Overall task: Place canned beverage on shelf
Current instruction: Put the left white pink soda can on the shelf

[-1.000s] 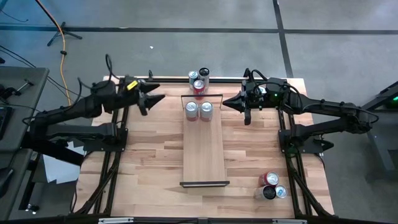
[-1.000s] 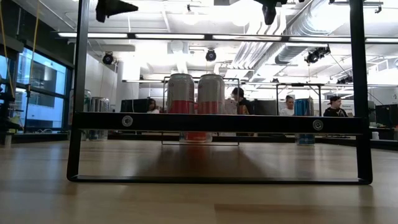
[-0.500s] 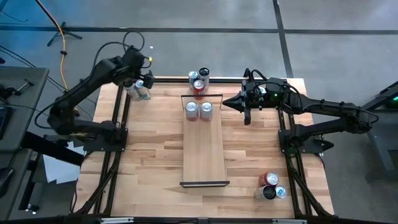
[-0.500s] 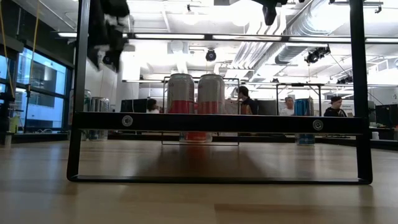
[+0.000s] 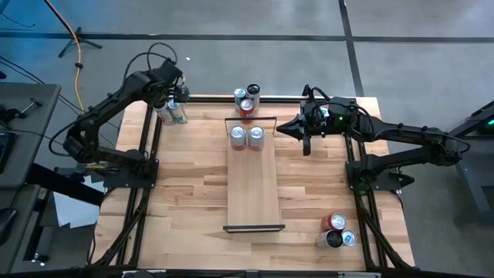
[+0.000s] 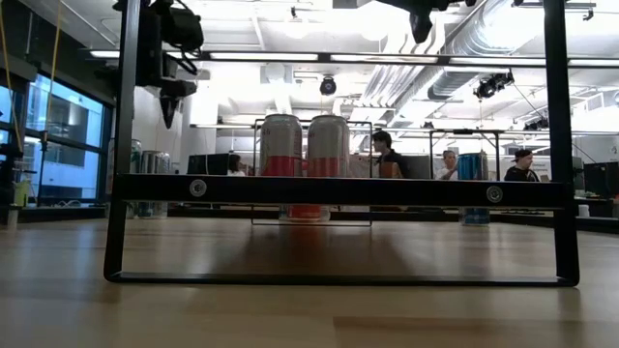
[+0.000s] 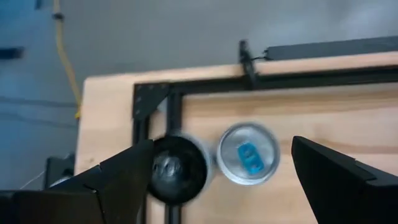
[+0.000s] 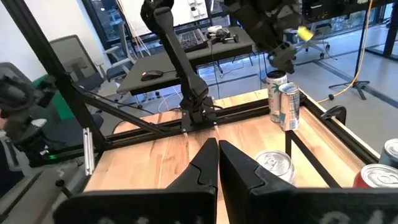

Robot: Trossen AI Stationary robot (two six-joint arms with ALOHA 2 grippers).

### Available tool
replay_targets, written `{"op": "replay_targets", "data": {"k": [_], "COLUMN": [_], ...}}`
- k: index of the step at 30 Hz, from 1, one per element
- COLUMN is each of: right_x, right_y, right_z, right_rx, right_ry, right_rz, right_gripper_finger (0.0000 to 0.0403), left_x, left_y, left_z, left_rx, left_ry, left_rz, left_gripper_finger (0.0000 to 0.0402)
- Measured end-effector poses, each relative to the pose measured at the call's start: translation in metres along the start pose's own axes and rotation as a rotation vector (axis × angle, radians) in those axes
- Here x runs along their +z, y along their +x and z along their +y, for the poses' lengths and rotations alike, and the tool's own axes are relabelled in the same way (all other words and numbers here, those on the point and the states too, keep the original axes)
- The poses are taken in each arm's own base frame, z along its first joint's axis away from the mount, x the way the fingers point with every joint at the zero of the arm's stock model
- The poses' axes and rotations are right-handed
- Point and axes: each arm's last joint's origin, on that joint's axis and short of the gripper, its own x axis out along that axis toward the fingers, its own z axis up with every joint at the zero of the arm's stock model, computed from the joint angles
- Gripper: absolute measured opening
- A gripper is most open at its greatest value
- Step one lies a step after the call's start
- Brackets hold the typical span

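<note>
The shelf [image 5: 252, 185] is a long pale plank with a black rail at each short end. It lies along the table's middle. Two silver cans [image 5: 246, 137] stand on its far end, and they also show in the low view [image 6: 305, 155]. My left gripper [image 7: 222, 149] is open and points down above two cans at the table's far left corner, a dark-topped can [image 7: 177, 168] and a silver can with a blue tab [image 7: 247, 154]. It touches neither. My right gripper [image 5: 279, 127] is shut and empty, hovering just right of the shelf's far end.
Three cans [image 5: 247, 99] stand at the far edge behind the shelf. Three more cans [image 5: 336, 230] stand at the near right corner. Black frame bars [image 5: 150, 162] run along the table's left and right sides. People show in the room behind [image 6: 387, 155].
My left gripper has swung from beside the shelf's far end toward the table's far left corner and turned to point down above the two cans there. It stays open. My right arm has kept still.
</note>
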Motion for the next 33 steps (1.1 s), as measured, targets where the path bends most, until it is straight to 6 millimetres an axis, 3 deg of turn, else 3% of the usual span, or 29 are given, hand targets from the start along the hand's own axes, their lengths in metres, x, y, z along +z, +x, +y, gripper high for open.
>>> {"op": "replay_targets", "data": {"k": [10, 19, 33], "right_x": [-0.008, -0.020, -0.023], "right_y": [0.000, -0.002, -0.003], "right_z": [-0.001, -0.003, -0.004], "right_rx": [-0.017, -0.036, -0.038], "right_ry": [-0.012, 0.000, 0.007], "right_rz": [0.081, 0.205, 0.235], "right_gripper_finger": [0.0000, 0.0000, 0.0000], "left_x": [-0.025, -0.067, -0.075], "left_y": [-0.032, 0.006, 0.036], "left_z": [-0.004, -0.009, -0.007], "left_rx": [0.167, 0.201, 0.171], "left_ry": [-0.230, -0.360, -0.521], "left_rz": [-0.210, -0.167, -0.261], "left_gripper_finger": [0.0339, 0.0339, 0.0339]}}
